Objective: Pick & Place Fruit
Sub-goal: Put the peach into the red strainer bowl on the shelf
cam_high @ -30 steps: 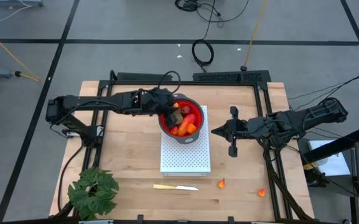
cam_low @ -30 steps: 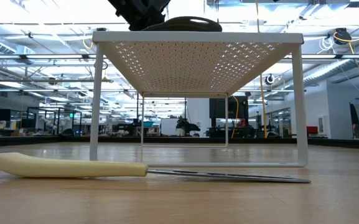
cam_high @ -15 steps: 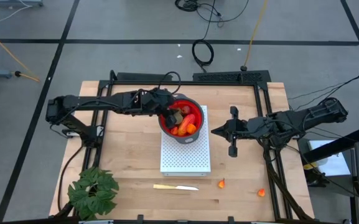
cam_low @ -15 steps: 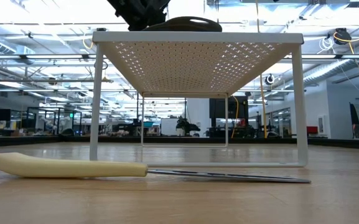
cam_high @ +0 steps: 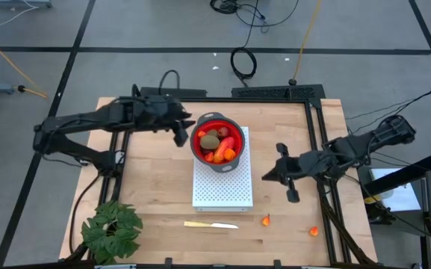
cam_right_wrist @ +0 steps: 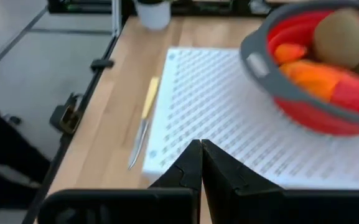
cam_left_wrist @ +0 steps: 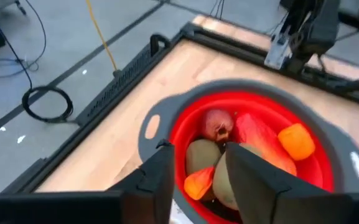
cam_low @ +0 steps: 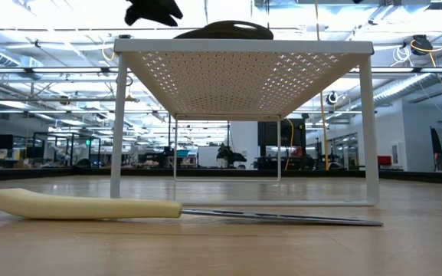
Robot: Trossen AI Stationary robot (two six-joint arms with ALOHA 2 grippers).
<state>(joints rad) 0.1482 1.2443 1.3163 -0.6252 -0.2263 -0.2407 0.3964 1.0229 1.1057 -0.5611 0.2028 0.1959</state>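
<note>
Wooden tabletop (cam_high: 155, 179) with a white perforated shelf (cam_high: 222, 183) standing at its middle.

Fruit (cam_high: 217, 143) fills the red bowl (cam_high: 216, 118) on the shelf's far end; two tiny orange bits (cam_high: 266, 220) lie near the tabletop's front right edge. Left gripper (cam_high: 180, 133) hovers just beside the bowl's left rim, fingers (cam_left_wrist: 247, 180) parted and holding nothing. Right gripper (cam_high: 273, 173) hangs right of the shelf, fingers pressed together. A knife (cam_high: 211, 224) and a plant (cam_high: 110, 230) sit along the front edge.
</note>
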